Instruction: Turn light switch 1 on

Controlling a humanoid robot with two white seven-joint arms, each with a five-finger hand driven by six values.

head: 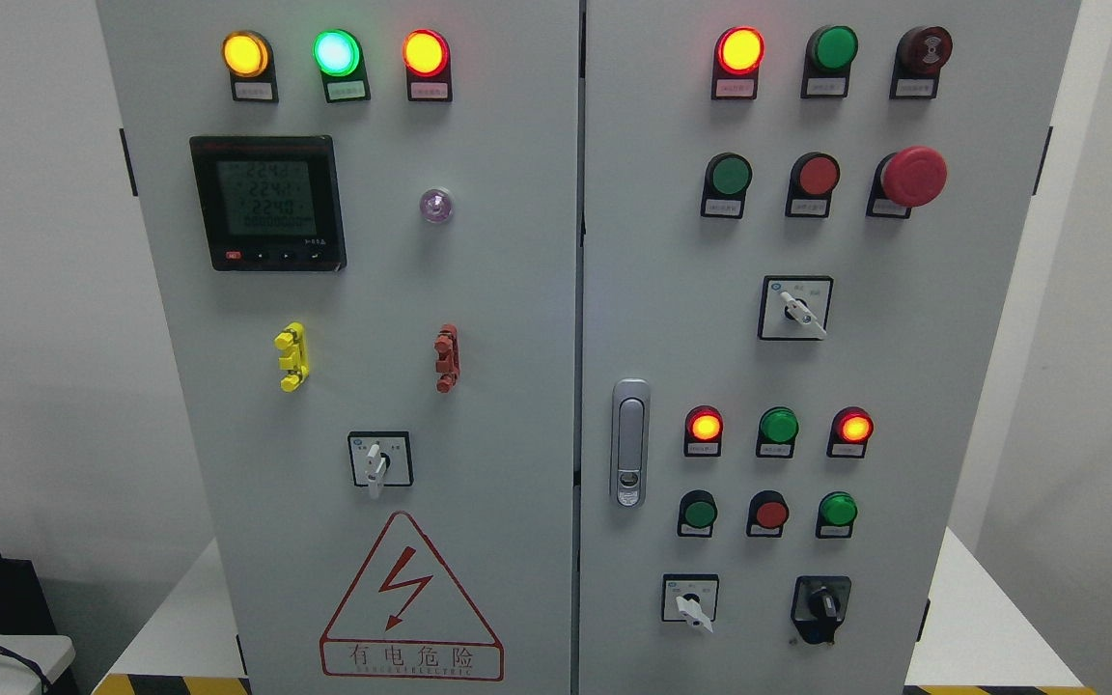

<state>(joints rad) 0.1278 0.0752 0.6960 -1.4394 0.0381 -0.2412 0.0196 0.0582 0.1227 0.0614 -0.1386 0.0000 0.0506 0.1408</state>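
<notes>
A grey electrical cabinet (517, 290) with two doors fills the head view. The right door carries a row of green (731, 176) and red (818, 176) push buttons beside a red mushroom stop button (913, 176). Lower down sit a green button (699, 513), a red button (768, 513) and another green button (838, 509). White rotary selector switches show at the right door's middle (795, 309), its bottom (690, 600) and the left door (379, 459). The label print is too small to read, so I cannot tell which control is light switch 1. Neither hand is in view.
Indicator lamps glow yellow (245, 54), green (336, 52) and red (425, 52) on the left door, red (739, 49) on the right. A digital meter (266, 203), a door latch (629, 442), a black rotary knob (821, 606) and a warning triangle (409, 603) also show.
</notes>
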